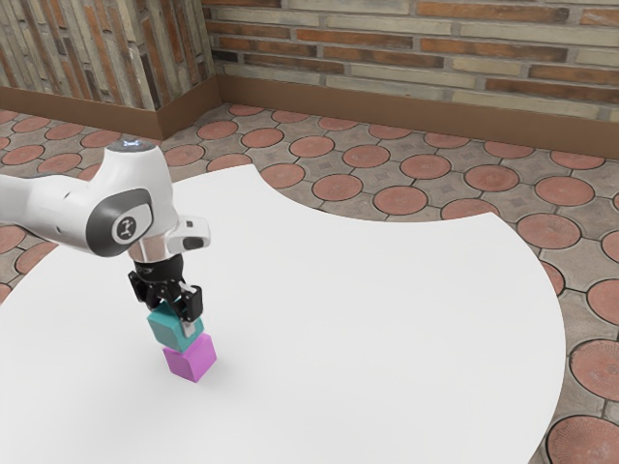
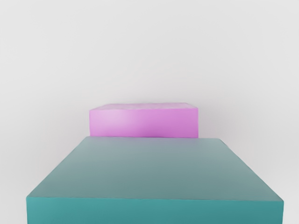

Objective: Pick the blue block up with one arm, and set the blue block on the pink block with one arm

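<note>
One blue block [image 1: 164,332] atop pink block [image 1: 190,361], jaws apparently tight on it; white table [image 1: 387,319], brick walls [image 1: 435,48], tiled floor [image 1: 406,179].

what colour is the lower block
The lower block is pink, clearest in the wrist view.

Exterior: high, well back from the pink block [image 1: 190,360], facing the brick wall [image 1: 406,48]. Wrist: close above it, perhaps tilted; block shared.
</note>
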### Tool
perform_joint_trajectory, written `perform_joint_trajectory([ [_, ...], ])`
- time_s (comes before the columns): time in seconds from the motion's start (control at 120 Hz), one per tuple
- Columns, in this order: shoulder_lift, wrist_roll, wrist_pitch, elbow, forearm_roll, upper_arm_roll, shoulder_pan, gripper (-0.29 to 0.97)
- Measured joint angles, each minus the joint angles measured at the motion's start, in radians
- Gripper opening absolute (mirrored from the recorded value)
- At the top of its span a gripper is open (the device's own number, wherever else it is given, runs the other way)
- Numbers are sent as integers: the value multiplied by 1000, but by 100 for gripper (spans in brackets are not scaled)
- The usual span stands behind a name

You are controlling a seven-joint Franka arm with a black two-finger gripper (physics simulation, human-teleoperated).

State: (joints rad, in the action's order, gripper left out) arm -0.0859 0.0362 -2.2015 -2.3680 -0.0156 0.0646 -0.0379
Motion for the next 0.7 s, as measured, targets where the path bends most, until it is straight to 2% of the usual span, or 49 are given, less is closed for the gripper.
perform_joint_trajectory([
  [0.067,0,1,-2,0,0,0,0,38],
  [0.317,-4,10,-3,3,10,0,0,57],
  [0.45,-70,14,14,17,13,2,-2,61],
  [0.65,-69,21,159,249,38,5,17,64],
  [0.7,-24,24,203,343,45,6,20,64],
])
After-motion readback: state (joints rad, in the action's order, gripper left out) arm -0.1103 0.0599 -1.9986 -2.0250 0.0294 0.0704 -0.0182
